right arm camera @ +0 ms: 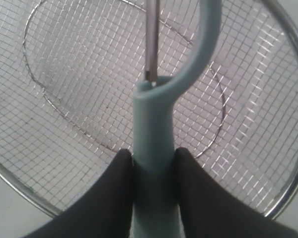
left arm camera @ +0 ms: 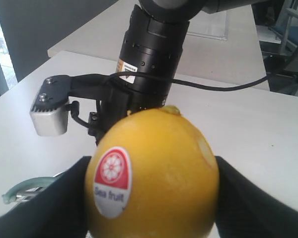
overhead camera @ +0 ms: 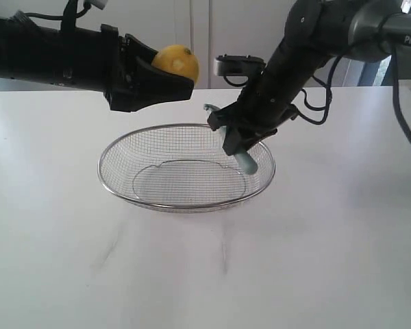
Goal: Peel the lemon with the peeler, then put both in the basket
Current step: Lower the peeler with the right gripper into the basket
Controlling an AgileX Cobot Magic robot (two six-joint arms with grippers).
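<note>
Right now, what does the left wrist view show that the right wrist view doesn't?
Only the left wrist view shows the lemon, red sticker on it, held in the left hand, with the other arm behind. Only the right wrist view shows the basket mesh, beyond the peeler gripped by the right hand. Both show the white table and the peeler, though the left wrist view catches only what looks like its head.

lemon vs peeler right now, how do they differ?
Look: the lemon is round and yellow with a red and white sticker; the peeler is slim, with a teal handle and a metal blade.
Holder: the left gripper clamps the lemon; the right gripper clamps the peeler's handle.
Position: the lemon is held high; the peeler hangs low, tilted, over the basket.
Shared: both are gripped, neither released.
</note>
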